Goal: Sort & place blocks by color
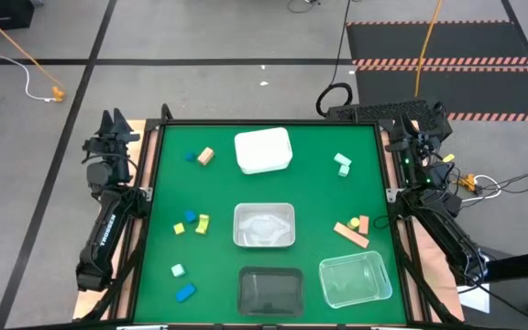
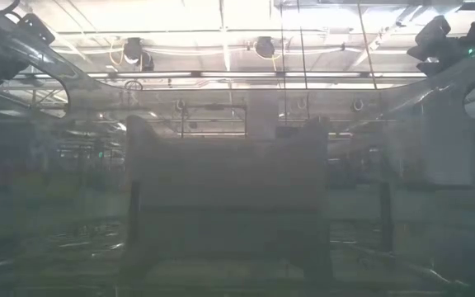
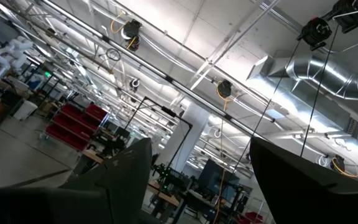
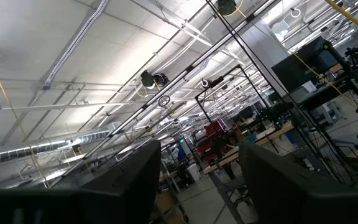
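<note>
Small blocks lie scattered flat on the green mat in the high view: a blue block (image 1: 191,157) beside a tan one (image 1: 205,156), a mint pair (image 1: 342,163), yellow blocks (image 1: 197,220) with a blue one (image 1: 180,227), a mint block (image 1: 178,270), a blue bar (image 1: 185,292), and salmon-tan bars (image 1: 351,232). My left gripper (image 1: 113,124) is parked off the mat's far-left corner, and my right gripper (image 1: 422,117) off its far-right corner. Both point upward at the ceiling. In the wrist views the left gripper (image 3: 201,142) and right gripper (image 4: 199,144) are open and hold nothing.
Four tubs stand on the mat: a white one (image 1: 263,150) at the far middle, a clear one with white lining (image 1: 264,225) in the centre, a dark one (image 1: 269,291) at the near edge, and a clear one (image 1: 355,279) near-right. The low view is hazy.
</note>
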